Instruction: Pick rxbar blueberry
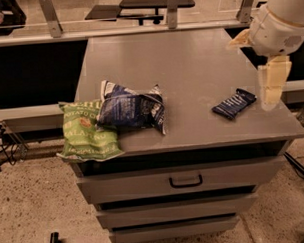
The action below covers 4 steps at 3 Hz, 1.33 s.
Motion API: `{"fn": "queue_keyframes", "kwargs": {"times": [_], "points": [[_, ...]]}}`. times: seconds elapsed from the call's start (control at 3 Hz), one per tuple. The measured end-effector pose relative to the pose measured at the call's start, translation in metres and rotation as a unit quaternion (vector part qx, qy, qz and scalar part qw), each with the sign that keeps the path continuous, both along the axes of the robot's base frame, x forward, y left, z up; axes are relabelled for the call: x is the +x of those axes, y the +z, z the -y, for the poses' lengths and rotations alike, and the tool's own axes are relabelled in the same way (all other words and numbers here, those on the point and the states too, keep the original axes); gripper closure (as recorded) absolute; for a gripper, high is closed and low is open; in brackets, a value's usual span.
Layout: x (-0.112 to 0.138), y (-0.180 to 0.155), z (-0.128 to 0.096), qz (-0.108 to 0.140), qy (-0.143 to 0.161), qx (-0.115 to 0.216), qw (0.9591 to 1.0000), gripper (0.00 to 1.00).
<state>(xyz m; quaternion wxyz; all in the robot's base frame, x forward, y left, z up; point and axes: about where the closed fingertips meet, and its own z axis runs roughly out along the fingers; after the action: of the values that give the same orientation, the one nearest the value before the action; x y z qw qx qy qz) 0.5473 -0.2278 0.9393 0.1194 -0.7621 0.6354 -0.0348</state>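
Grey and matte, the flat counter tops a cabinet of drawers standing on a speckled floor, with a dark loop drawer handle on the top drawer. The rxbar blueberry, a small, thin, dark navy rectangle with pale lettering and a slick wrapper, lies flat on the counter. The claw, cream-coloured and blocky under a rounded white wrist housing, hangs just beside the bar on the side away from the chip bags, raised off the surface and apart from it. The claw is open, and the bar is plainly not in its hold. The bar's long axis runs on a diagonal, its near end pointing toward the counter's front and the bags, its far end toward the claw and the back. A grasp would likely have to shift a little toward the bags, come down, and close across the bar's narrow width. Well apart from the bar lie a crumpled blue-and-white chip bag and, beyond it, a green chip bag overhanging the counter's edge, both puffy and creased.
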Motion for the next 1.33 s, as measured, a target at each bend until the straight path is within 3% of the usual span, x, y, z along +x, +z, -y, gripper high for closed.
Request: {"fn": "queue_keyframes", "kwargs": {"times": [0.33,0.67,1.0,1.33], "points": [[0.026,-0.016,-0.006,-0.011,0.066,-0.006,0.9977,0.0],[0.041,-0.034,0.001,-0.015,0.104,-0.001,0.9945,0.0],[0.048,-0.052,0.022,-0.012,0.132,0.006,0.9912,0.03],[0.052,-0.064,0.036,-0.015,0.138,-0.003,0.9903,0.22]]}}
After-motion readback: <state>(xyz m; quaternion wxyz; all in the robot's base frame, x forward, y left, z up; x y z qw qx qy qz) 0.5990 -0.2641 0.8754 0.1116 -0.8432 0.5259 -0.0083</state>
